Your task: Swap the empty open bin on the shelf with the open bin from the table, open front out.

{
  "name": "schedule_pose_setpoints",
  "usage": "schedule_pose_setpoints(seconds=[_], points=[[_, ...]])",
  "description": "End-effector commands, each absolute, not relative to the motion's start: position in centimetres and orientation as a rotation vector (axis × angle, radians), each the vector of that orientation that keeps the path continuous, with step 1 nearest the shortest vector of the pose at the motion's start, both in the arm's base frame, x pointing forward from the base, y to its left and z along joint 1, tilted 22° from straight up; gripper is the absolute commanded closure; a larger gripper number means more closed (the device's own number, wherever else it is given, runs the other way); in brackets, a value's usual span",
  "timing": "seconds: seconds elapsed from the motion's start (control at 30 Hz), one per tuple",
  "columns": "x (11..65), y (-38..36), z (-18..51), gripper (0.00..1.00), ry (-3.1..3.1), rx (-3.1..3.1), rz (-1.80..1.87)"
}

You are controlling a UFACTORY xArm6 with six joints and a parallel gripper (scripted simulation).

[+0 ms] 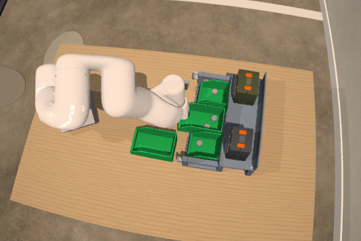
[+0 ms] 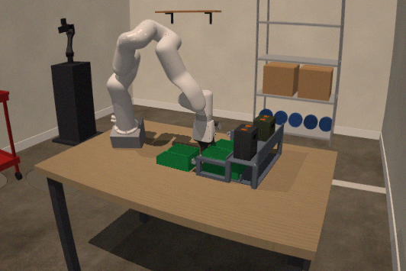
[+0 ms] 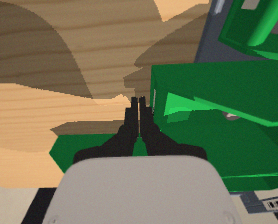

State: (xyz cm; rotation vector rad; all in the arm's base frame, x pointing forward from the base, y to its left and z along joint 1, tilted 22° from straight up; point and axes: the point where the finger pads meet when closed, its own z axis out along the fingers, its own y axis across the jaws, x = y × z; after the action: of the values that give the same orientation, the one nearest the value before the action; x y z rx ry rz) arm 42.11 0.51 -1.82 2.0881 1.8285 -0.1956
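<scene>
The empty green bin [image 1: 154, 143] [image 2: 173, 160] [image 3: 85, 142] stands on its base on the table, left of the shelf [image 1: 201, 163] [image 2: 227, 169]. The green bin with parts [image 1: 198, 115] [image 3: 200, 137] is in the shelf's middle place, open front outward. Its front sticks out farther than its neighbours' fronts. Whether its base lies level or rests on the lip is hidden. Round parts [image 1: 214, 118] [image 3: 230, 116] lie in it. My gripper [image 3: 138, 105] is shut and empty, its fingertips just outside that bin's front end. The arm hides the fingers in the top view.
Two other green bins, one on the far side [image 1: 222, 87] and one on the near side [image 1: 212, 146], flank the middle one, each with a round part. An olive case [image 1: 247, 91] [image 2: 264, 129] and a black case [image 1: 238, 145] [image 2: 245, 142] stand on the upper board [image 1: 242, 115].
</scene>
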Motion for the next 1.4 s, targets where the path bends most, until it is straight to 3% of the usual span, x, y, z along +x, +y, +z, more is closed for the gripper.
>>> schedule_pose_setpoints(seconds=[0.0,1.37], points=[[42.3,0.6,-1.7,1.00,1.828,2.087,-0.191],[44.3,0.4,-1.3,1.00,1.828,2.087,-0.191]])
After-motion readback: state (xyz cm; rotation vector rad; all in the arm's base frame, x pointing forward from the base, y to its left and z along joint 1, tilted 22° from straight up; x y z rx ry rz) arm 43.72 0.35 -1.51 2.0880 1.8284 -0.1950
